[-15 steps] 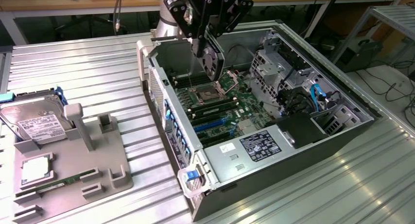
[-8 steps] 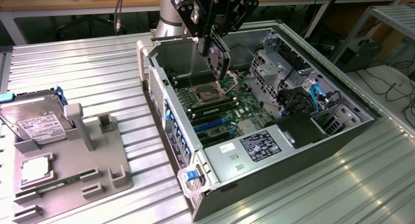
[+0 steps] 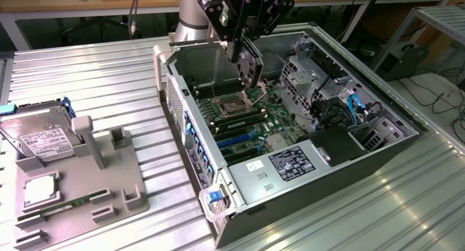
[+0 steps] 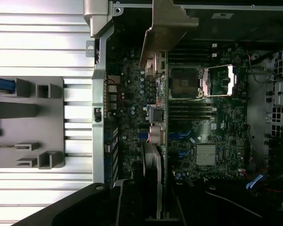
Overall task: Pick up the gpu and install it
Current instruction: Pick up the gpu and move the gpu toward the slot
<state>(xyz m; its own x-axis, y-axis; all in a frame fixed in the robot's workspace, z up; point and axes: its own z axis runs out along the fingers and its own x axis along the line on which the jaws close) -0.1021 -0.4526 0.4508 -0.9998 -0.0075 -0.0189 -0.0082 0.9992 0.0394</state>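
One open case (image 3: 251, 194) lies on its side on the bench (image 3: 95, 82). Inside it is a motherboard (image 3: 243, 117) with an open CPU socket (image 3: 236, 104). The gpu (image 3: 249, 68) hangs on edge above the board, within the case opening, with the jaws of the gripper (image 3: 243, 47) clenched on it. A grey tray (image 3: 109, 175) beside the case holds a hard drive (image 3: 40, 136), a CPU (image 3: 40, 188) and a RAM stick (image 3: 65, 206). The exterior view shows the black fan face. The wrist view shows the card edge-on, with its silver bracket (image 4: 167, 28).
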